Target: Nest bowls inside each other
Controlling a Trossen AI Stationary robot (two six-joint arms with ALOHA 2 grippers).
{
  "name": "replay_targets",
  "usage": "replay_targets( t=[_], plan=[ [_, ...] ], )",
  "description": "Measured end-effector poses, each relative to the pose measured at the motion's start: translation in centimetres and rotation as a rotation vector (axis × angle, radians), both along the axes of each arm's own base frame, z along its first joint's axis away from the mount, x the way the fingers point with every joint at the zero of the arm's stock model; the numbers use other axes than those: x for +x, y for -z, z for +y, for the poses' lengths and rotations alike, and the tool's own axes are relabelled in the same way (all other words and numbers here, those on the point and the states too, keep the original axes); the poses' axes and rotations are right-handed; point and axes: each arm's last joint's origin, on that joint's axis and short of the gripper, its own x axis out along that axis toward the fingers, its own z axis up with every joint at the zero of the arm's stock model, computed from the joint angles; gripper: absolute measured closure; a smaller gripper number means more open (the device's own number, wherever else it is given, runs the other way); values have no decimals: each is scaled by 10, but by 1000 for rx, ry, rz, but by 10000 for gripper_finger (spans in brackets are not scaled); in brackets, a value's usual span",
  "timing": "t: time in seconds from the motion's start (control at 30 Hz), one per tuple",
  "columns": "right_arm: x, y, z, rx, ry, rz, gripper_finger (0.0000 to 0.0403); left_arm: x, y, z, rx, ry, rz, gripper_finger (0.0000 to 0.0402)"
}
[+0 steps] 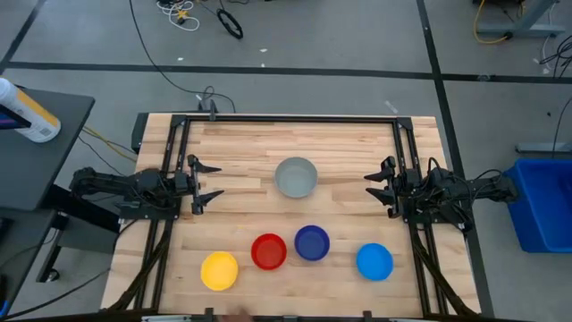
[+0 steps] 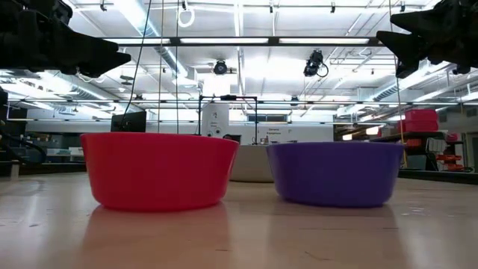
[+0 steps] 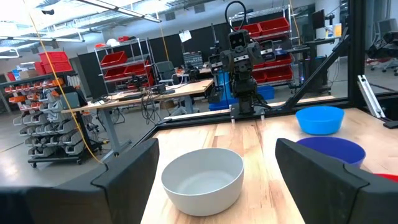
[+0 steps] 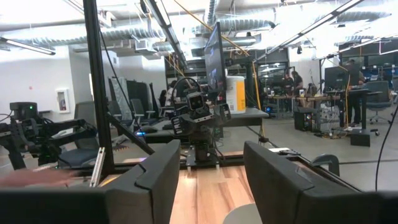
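Several small round bowls stand upright on the wooden table, each apart from the others. The grey bowl (image 1: 295,177) (image 3: 202,179) sits mid-table between both arms. Along the near edge stand a yellow bowl (image 1: 219,270), a red bowl (image 1: 268,251) (image 2: 157,170), a dark blue bowl (image 1: 311,242) (image 2: 334,173) and a light blue bowl (image 1: 374,261) (image 3: 319,119). My left gripper (image 1: 213,182) (image 3: 216,142) hovers open at the table's left side, pointing level at the grey bowl. My right gripper (image 1: 370,187) (image 4: 211,144) hovers open at the right side, facing it.
Black frame rails (image 1: 286,118) run along the table's far edge and down both sides under the arms. A white bottle (image 1: 27,112) stands on a dark side table off the left, and a blue bin (image 1: 545,201) stands off the right. Bare wood lies around the grey bowl.
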Motion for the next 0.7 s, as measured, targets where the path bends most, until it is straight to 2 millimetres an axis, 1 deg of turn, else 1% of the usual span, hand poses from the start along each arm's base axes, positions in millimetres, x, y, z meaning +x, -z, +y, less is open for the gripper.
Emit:
replay_targets(
  t=[0.7],
  plan=[
    [0, 0, 0, 0, 0, 0, 186, 0, 0, 0, 0, 0, 0, 70]
  ],
)
